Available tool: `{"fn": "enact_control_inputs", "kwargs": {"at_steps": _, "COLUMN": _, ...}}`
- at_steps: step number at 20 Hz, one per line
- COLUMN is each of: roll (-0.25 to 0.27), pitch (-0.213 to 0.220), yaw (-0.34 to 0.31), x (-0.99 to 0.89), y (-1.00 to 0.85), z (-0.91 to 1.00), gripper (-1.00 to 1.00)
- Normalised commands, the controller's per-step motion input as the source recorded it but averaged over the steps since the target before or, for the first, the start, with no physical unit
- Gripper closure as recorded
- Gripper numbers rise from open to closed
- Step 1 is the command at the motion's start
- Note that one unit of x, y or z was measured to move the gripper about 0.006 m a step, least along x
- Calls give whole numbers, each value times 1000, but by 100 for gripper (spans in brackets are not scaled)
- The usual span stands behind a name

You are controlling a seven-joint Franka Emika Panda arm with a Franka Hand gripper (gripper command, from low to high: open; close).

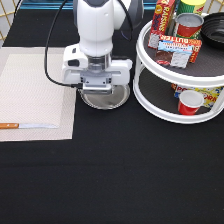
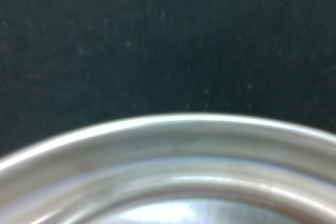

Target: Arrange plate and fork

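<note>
The gripper (image 1: 100, 90) hung low over the plate (image 1: 106, 100), covering its upper part in the exterior view; whether its fingers were open or closed could not be told, since the white hand hid them. The plate lay on the black table (image 1: 115, 170), just to the right of the mat (image 1: 35, 95) and just left of the 2-tier white rack (image 1: 150, 107). In the wrist view the plate's (image 2: 172, 150) curved shiny rim filled the frame's lower part, with black cloth beyond it.

A utensil (image 1: 27, 126) with an orange-brown handle and a silver metal end lay on the mat's lower edge, well apart from the gripper; this was a knife, not the fork. The rack's top tier held a can (image 1: 189, 25) and a flat packet (image 1: 172, 52). The lower tier held a red cup (image 1: 189, 102).
</note>
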Motion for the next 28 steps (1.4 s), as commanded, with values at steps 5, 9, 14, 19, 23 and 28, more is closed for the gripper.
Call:
{"fn": "enact_control_inputs", "kwargs": {"at_steps": 5, "roll": 4, "pitch": 11, "yaw": 34, "x": 269, "y": -82, "z": -33, "gripper": -100}}
{"fn": "enact_control_inputs", "kwargs": {"at_steps": 9, "roll": 3, "pitch": 37, "yaw": 23, "x": 406, "y": -264, "z": 56, "gripper": -100}}
{"fn": "enact_control_inputs", "kwargs": {"at_steps": 14, "roll": 0, "pitch": 33, "yaw": 3, "x": 329, "y": -383, "z": 39, "gripper": -100}}
{"fn": "enact_control_inputs", "kwargs": {"at_steps": 19, "roll": 0, "pitch": 33, "yaw": 0, "x": 249, "y": -447, "z": 58, "gripper": -100}}
{"fn": "enact_control_inputs", "kwargs": {"at_steps": 23, "roll": 9, "pitch": 32, "yaw": 4, "x": 175, "y": -527, "z": 131, "gripper": -100}}
{"fn": "enact_control_inputs", "kwargs": {"at_steps": 28, "roll": 22, "pitch": 15, "yaw": 9, "x": 109, "y": -562, "z": 166, "gripper": -100}}
